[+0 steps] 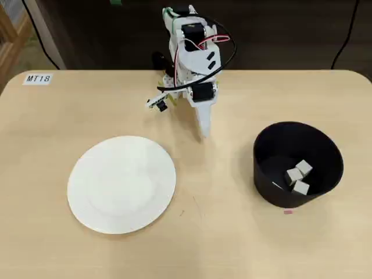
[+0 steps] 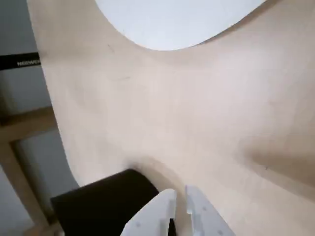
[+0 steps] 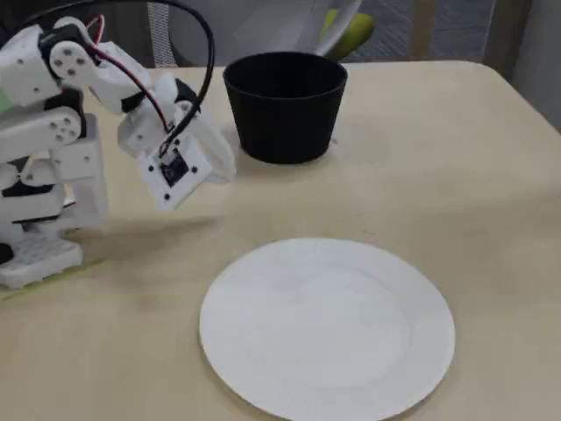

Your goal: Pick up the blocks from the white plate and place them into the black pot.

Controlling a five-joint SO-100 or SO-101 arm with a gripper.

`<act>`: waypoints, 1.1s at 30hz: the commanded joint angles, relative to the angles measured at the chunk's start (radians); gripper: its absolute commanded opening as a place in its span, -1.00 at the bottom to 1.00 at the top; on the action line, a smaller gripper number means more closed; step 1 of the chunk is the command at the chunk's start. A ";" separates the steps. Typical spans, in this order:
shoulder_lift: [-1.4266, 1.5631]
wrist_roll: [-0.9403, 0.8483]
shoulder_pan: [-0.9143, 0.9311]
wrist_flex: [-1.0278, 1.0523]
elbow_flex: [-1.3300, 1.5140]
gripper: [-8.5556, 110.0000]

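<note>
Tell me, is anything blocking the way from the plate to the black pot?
No. Only bare table lies between the white plate and the black pot. The plate is already empty, the blocks sit inside the pot, and the gripper is folded back, holding nothing.

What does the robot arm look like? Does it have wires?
The arm is made of chunky white plastic blocks with black motors set into the joints. Red and black cables loop along it, and a little black camera square sits by the wrist. Its gripper has two flat white fingers tapering to blunt tips.
</note>
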 commanded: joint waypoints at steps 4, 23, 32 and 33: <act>0.002 -0.002 0.003 -0.018 -0.005 -0.89; 0.002 -0.002 0.003 -0.018 -0.005 -0.90; 0.002 -0.002 0.003 -0.018 -0.005 -0.90; 0.002 -0.002 0.003 -0.018 -0.005 -0.90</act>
